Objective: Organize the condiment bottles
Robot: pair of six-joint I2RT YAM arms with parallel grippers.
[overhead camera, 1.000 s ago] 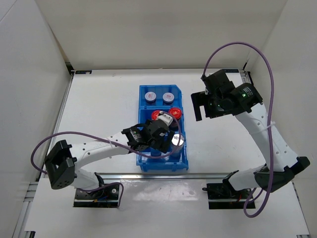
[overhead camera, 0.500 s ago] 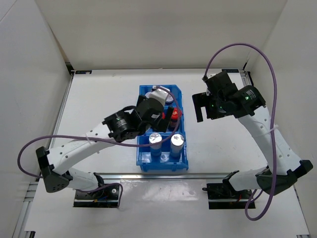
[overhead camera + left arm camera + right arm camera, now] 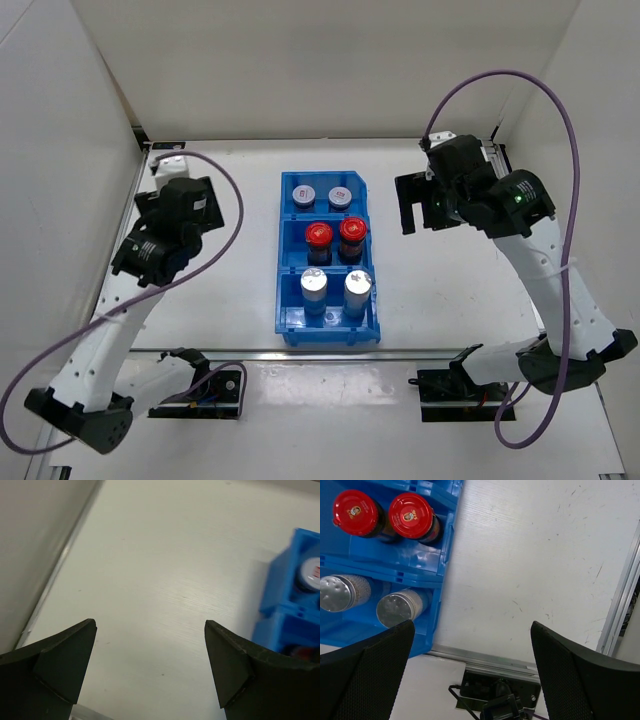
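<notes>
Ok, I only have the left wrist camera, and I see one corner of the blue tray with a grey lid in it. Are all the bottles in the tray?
Observer: Yes, the top camera shows six bottles standing in the blue tray, two per compartment.
Operator: What's in the middle compartment?
Observer: The two red-capped bottles, side by side.
Operator: And the right gripper?
Observer: The right gripper is open and empty, over the table right of the tray.
</notes>
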